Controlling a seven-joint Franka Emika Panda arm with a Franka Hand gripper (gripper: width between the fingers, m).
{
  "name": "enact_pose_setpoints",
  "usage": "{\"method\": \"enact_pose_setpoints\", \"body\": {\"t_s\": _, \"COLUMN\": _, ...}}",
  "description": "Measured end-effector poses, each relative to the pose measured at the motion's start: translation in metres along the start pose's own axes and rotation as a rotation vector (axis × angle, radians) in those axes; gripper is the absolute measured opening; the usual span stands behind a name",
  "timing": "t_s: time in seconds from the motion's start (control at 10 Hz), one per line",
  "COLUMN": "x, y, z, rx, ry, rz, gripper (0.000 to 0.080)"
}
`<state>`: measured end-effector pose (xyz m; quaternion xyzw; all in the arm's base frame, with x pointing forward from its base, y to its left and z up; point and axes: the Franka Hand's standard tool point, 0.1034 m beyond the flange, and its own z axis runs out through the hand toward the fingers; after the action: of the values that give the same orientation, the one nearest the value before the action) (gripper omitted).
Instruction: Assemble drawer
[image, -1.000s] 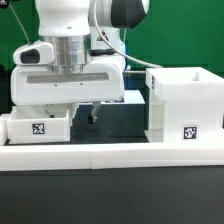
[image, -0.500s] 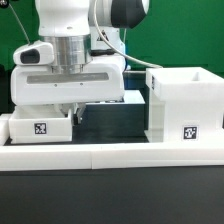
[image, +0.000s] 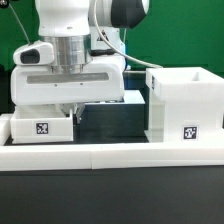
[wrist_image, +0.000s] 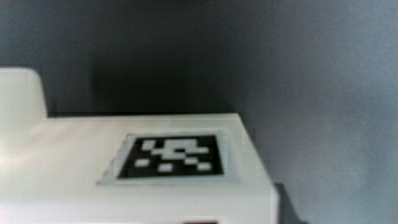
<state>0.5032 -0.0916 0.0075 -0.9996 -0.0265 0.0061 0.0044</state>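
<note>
A small white tray (image: 40, 126) with a black-and-white tag stands at the exterior view's left, just behind the low front wall. The tall hollow white housing (image: 185, 100) stands at the exterior view's right, with a tag low on its front. My gripper (image: 74, 113) hangs low at the tray's right wall. One dark finger shows right beside that wall and the other is hidden. The wrist view is very close on the tray's tagged white face (wrist_image: 175, 157). The jaws are nearly shut. A second tray is out of view.
The long low white border wall (image: 110, 152) runs along the front of the dark table. The arm's wide white hand body (image: 70, 82) hides what lies behind the tray. A green backdrop stands behind.
My gripper has closed its jaws at the tray's right wall. The housing has not moved.
</note>
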Motion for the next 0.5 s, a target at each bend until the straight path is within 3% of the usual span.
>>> {"method": "enact_pose_setpoints", "body": {"t_s": 0.3, "x": 0.001, "y": -0.002, "z": -0.001, "rx": -0.001, "ry": 0.000, "rz": -0.008, "gripper": 0.0041}}
{"method": "enact_pose_setpoints", "body": {"t_s": 0.5, "x": 0.006, "y": -0.014, "z": -0.012, "rx": 0.007, "ry": -0.001, "rz": -0.047, "gripper": 0.0041}}
